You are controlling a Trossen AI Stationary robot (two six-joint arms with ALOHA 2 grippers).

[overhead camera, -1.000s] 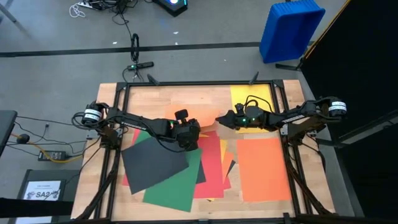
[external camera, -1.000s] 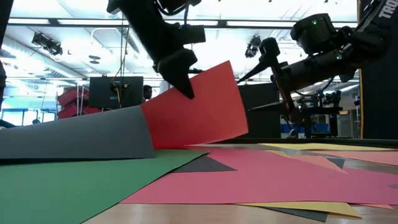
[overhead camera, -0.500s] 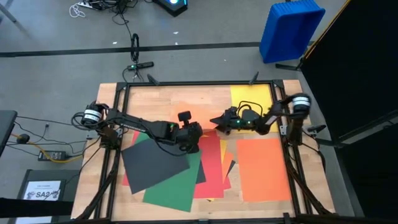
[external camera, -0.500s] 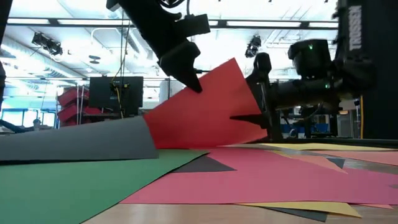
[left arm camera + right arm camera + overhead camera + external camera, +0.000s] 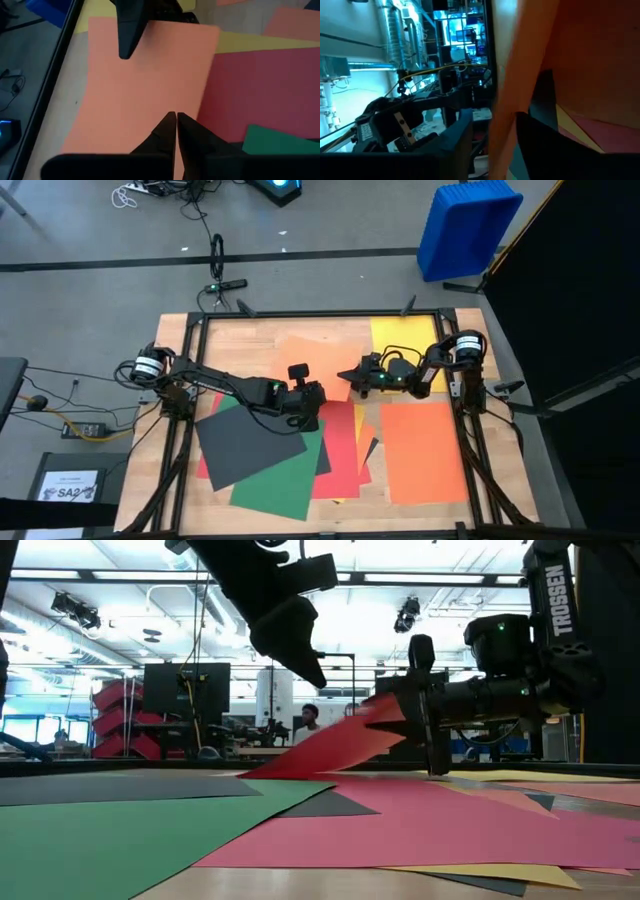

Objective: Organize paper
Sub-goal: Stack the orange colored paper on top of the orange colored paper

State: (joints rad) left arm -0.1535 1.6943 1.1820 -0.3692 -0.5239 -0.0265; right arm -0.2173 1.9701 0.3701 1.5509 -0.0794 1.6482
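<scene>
The right gripper (image 5: 352, 377) is closing around the edge of a salmon-orange sheet (image 5: 340, 740), with that edge up off the table (image 5: 260, 335) near its middle; in the low view the sheet slopes down from the fingers to the tabletop, its raised end toward the right arm and its low end toward the left. The left gripper (image 5: 305, 408) hangs just above, fingers pressed together on nothing, its tips over the same sheet (image 5: 145, 95) in the left wrist view. Around them the paper (image 5: 300, 450) lies flat in an overlapping fan: a dark grey sheet (image 5: 248, 442) on top at the left, green (image 5: 275, 480) and red (image 5: 340, 445) under it, long sides running roughly front to back. An orange sheet (image 5: 423, 450) lies apart at the right, a yellow one (image 5: 405, 335) in the far right corner. A blue bin (image 5: 465, 225) stands on the floor beyond the table; its contents cannot be seen.
</scene>
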